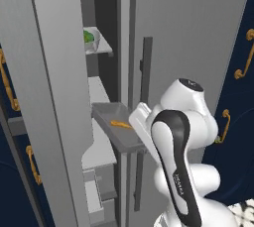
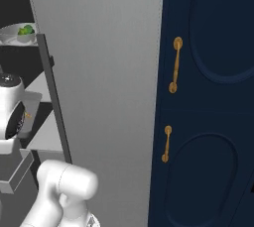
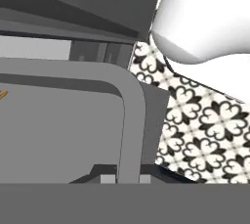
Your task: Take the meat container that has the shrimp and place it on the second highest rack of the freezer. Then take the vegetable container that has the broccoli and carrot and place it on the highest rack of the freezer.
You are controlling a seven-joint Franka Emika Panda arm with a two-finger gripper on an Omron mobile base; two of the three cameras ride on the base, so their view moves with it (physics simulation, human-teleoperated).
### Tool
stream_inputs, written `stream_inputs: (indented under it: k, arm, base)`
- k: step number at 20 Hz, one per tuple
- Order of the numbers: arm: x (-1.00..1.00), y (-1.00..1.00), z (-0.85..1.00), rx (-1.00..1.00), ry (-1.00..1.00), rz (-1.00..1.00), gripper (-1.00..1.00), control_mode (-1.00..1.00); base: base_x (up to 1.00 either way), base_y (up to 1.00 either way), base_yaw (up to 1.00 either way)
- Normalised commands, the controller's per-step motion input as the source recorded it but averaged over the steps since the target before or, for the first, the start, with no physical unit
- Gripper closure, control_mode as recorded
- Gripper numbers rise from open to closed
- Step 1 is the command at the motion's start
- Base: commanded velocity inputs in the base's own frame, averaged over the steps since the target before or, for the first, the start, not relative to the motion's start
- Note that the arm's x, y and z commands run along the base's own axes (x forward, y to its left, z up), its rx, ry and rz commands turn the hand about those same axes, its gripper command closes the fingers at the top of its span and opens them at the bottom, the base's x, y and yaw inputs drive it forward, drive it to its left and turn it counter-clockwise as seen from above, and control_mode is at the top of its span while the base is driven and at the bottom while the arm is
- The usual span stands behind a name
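The meat container [image 1: 110, 118] is a shallow grey tray with an orange shrimp [image 1: 120, 124] in it. It hangs level in front of the open freezer, at mid height. In the hand view its rounded rim [image 3: 131, 120] runs down between my dark fingertips, and my gripper [image 3: 128, 174] is shut on that rim. The shrimp's orange edge [image 3: 2, 94] shows at the far left. The vegetable container [image 1: 92, 38] with green broccoli stands on an upper rack inside the freezer, also visible as a pale bowl [image 2: 20, 32] in the right base view.
The open freezer door [image 1: 49, 97] stands close on the left, and a grey door with a dark bar handle [image 1: 145, 82] on the right. Pale racks [image 1: 100, 91] lie inside. Navy cabinets with brass handles [image 2: 174, 65] flank the unit. Patterned floor [image 3: 205, 120] lies below.
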Motion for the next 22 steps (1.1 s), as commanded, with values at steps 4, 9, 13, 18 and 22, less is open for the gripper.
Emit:
stream_inputs:
  k: [4, 9, 13, 18, 22]
  arm:
    - [0.55, 0.45, -0.08, 0.12, 0.00, 0.00, 1.00, -1.00]
    - [0.52, 0.37, -0.18, 0.10, 0.00, -0.01, 1.00, -1.00]
    - [0.81, 0.26, -0.10, 0.09, 0.00, -0.03, 1.00, -1.00]
    - [0.68, 0.25, -0.04, 0.03, 0.00, 0.00, 1.00, -1.00]
    - [0.83, 0.30, 0.00, 0.00, 0.00, 0.00, 1.00, -1.00]
  base:
    - [0.00, 0.00, 0.00]
    - [0.00, 0.00, 0.00]
    - [0.00, 0.00, 0.00]
    - [0.00, 0.00, 0.00]
    - [0.00, 0.00, 0.00]
